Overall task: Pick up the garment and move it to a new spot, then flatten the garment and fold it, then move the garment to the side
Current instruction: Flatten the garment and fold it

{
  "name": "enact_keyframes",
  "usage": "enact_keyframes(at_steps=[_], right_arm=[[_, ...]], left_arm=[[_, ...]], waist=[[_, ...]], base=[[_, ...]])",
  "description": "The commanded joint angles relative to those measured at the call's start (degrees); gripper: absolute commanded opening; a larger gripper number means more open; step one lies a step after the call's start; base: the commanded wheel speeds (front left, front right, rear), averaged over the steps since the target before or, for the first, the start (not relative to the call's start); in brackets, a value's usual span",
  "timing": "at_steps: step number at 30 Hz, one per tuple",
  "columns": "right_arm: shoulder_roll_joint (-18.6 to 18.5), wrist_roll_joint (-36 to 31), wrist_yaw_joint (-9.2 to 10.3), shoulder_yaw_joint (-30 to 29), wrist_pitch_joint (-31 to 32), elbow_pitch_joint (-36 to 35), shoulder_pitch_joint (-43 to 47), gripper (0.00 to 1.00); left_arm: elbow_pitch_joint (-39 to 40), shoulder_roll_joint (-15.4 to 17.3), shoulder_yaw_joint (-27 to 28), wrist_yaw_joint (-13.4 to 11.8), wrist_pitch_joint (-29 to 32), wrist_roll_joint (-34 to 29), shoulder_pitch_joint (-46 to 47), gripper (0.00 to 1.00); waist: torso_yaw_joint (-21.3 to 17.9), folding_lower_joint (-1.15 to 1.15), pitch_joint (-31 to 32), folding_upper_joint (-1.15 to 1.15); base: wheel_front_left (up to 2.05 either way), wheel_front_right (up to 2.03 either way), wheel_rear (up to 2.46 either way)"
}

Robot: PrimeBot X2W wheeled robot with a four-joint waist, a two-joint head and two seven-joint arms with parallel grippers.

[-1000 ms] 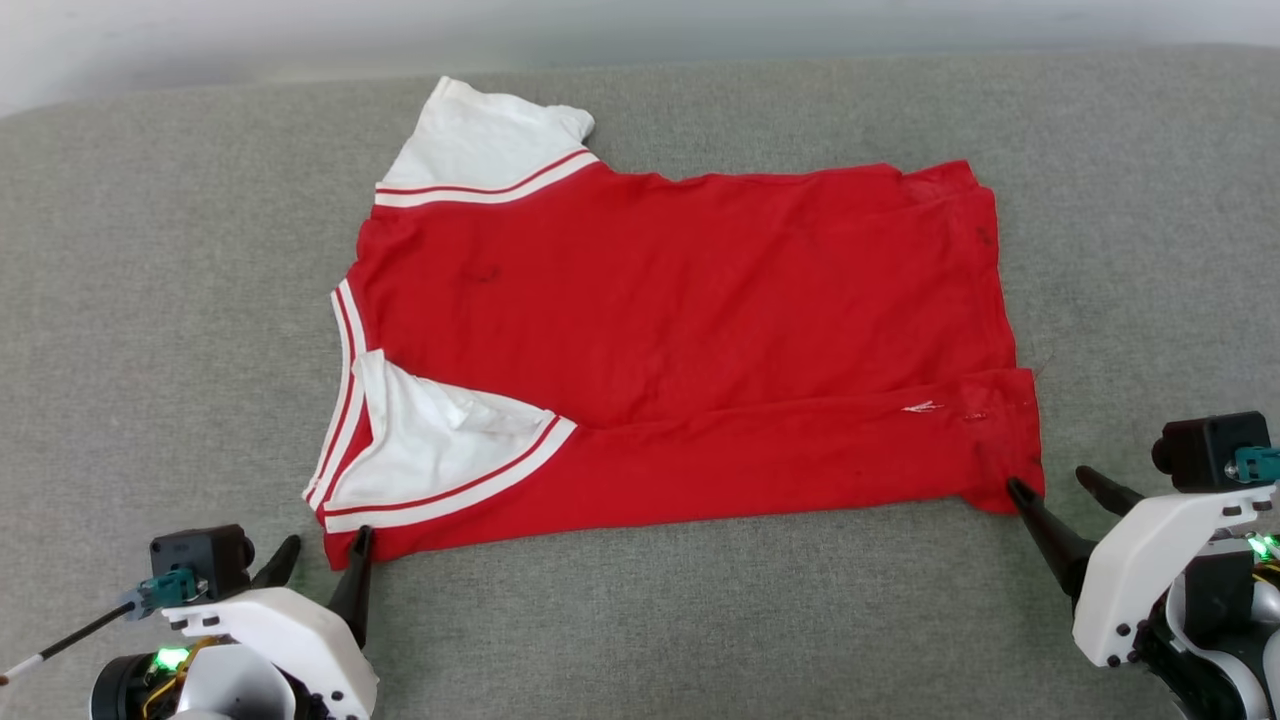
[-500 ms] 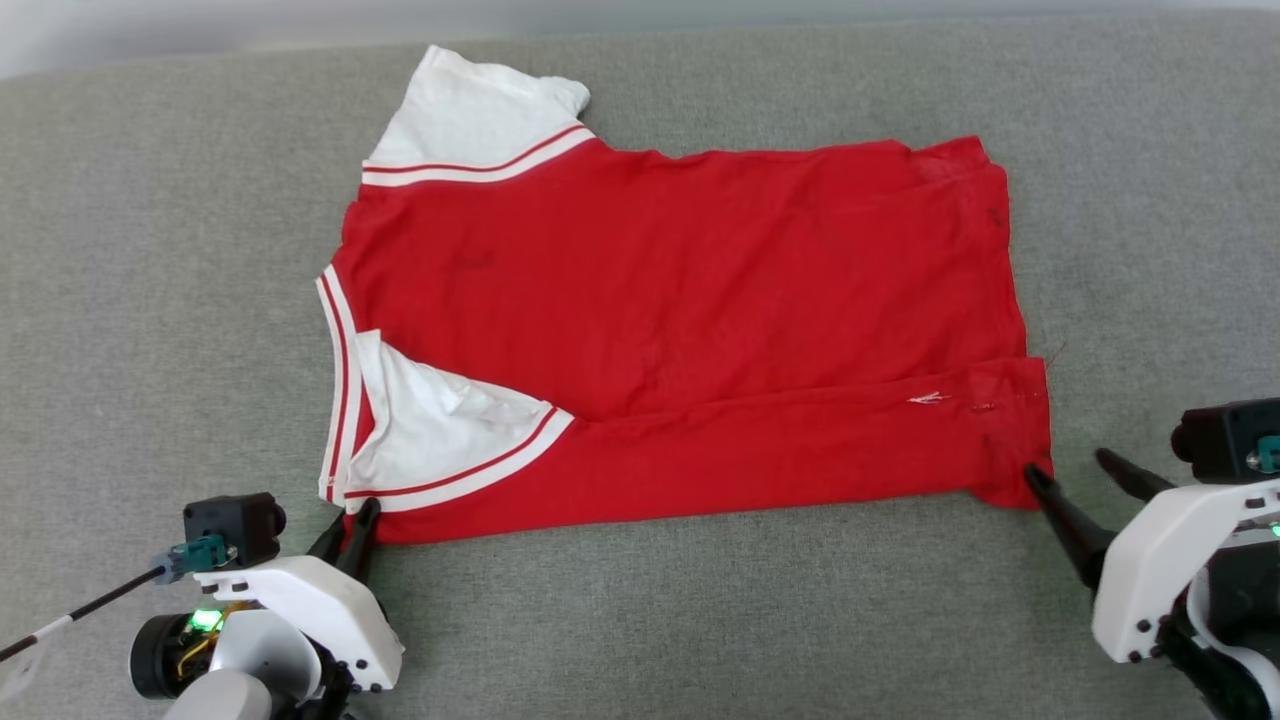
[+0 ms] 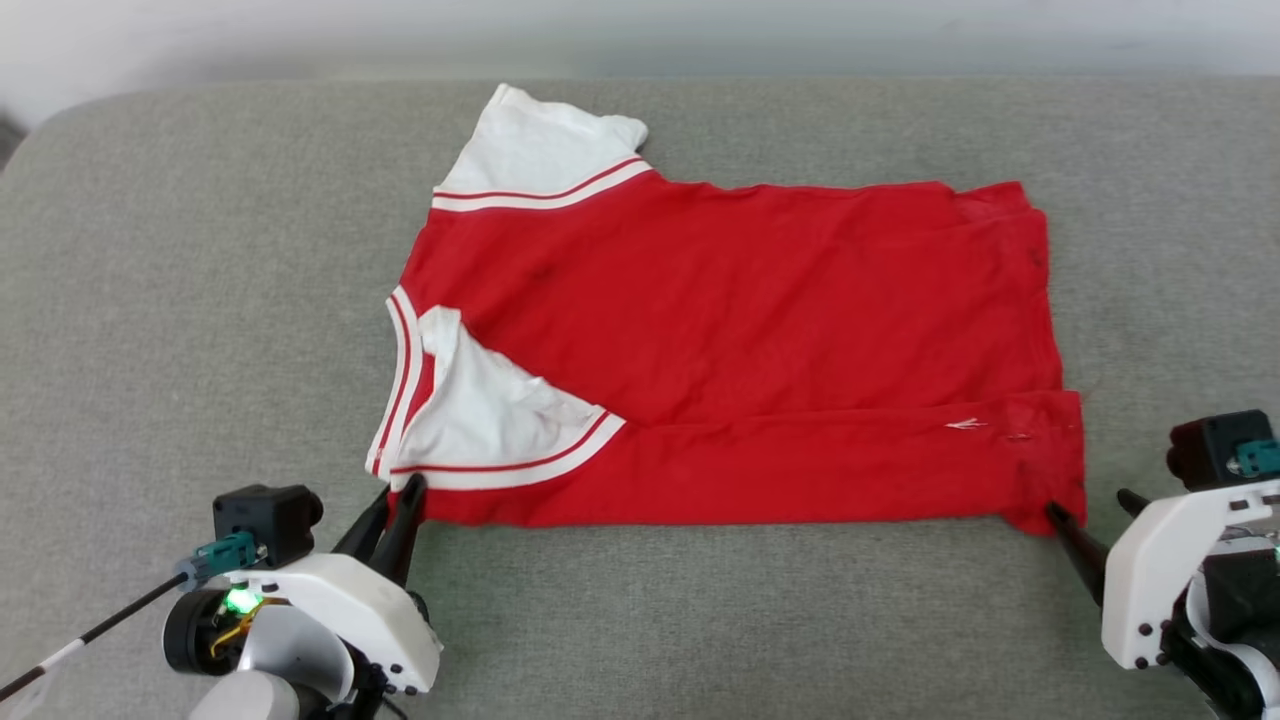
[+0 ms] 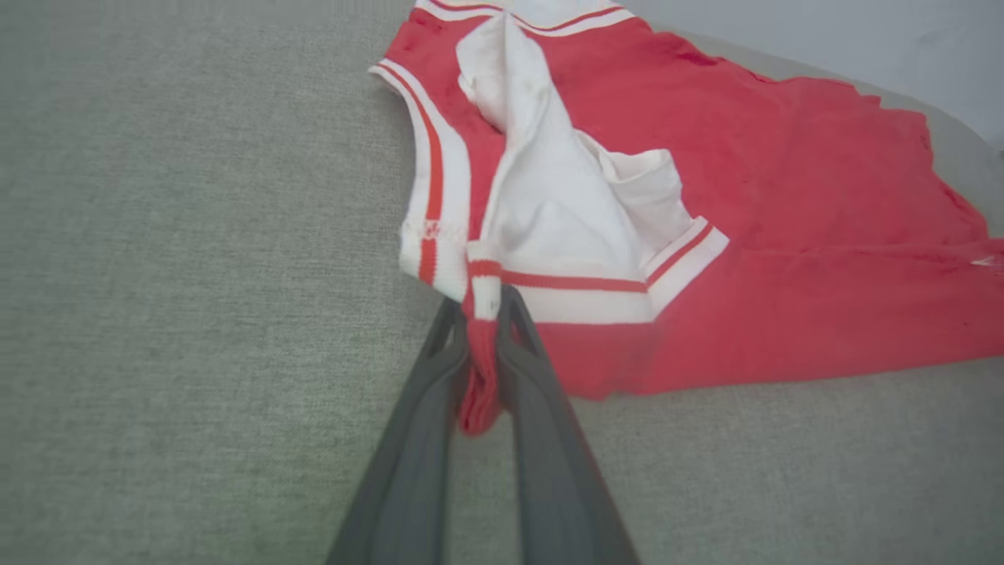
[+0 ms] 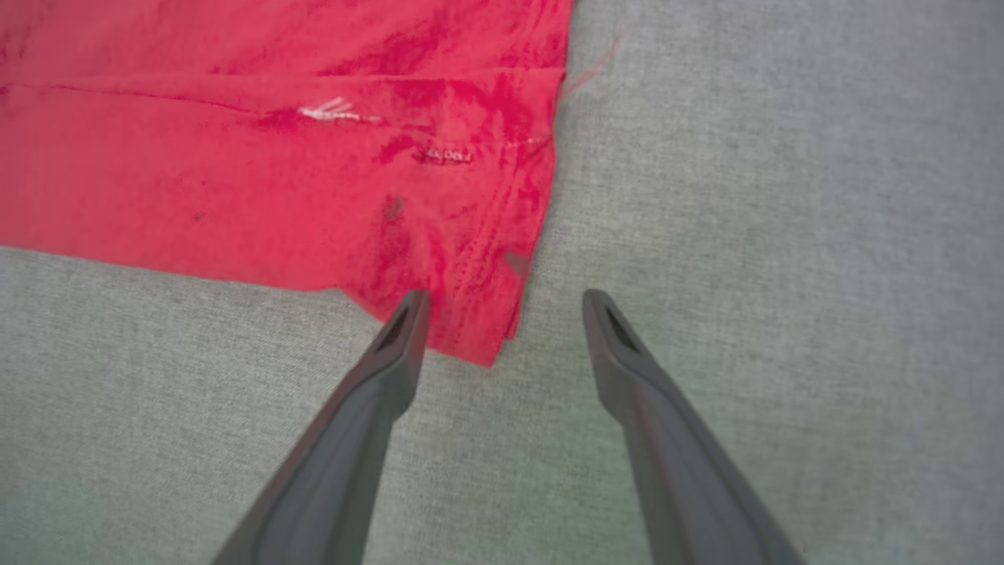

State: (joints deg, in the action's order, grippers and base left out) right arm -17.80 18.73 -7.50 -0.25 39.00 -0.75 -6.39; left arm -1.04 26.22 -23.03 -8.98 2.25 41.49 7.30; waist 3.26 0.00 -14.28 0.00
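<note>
Garment (image 3: 740, 330), one, in left pincer (image 3: 400, 492)

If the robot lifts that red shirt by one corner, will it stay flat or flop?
Probably flop: the red T-shirt bunches into a thin fold where the left gripper pinches it. It looks thin and light, lying in soft creases. Lifted from there alone, the rest would likely sag and drag, as the right gripper is open.

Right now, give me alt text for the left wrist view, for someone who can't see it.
The left hand, shut, pinches a bunched red corner of the garment next to its white sleeve with striped trim. The rest of the red shirt lies spread on a grey fabric surface.
</note>
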Motion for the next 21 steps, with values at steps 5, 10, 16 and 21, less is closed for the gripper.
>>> enact_keyframes(at_steps=[5, 10, 16, 21], right_arm=[[0.47, -0.48, 0.02, 0.38, 0.19, 3.19, -2.47, 1.00], [1.77, -1.68, 0.03, 0.14, -0.57, 7.61, -3.61, 1.00], [2.29, -2.18, 0.02, 2.08, -0.48, 12.15, -3.16, 0.09], [1.55, -1.38, 0.02, 3.05, -1.00, 13.23, -2.02, 0.00]], left_arm=[[4.31, 0.58, -0.61, -0.97, 0.33, -1.61, 0.70, 0.00], [6.49, 0.47, -1.37, -1.14, 0.50, -2.19, 1.29, 0.00], [5.90, 0.35, -2.21, -0.72, 1.04, -2.19, 1.40, 0.00], [4.06, 0.58, -2.52, -0.03, 1.31, -1.21, -0.08, 0.00]], waist=[[1.78, 0.00, -2.14, 0.00], [3.03, 0.00, -3.91, 0.00], [3.90, 0.00, -4.35, 0.00], [3.23, 0.00, -2.24, 0.00]], base=[[0.00, 0.00, 0.00], [0.00, 0.00, 0.00], [0.00, 0.00, 0.00], [0.00, 0.00, 0.00]])
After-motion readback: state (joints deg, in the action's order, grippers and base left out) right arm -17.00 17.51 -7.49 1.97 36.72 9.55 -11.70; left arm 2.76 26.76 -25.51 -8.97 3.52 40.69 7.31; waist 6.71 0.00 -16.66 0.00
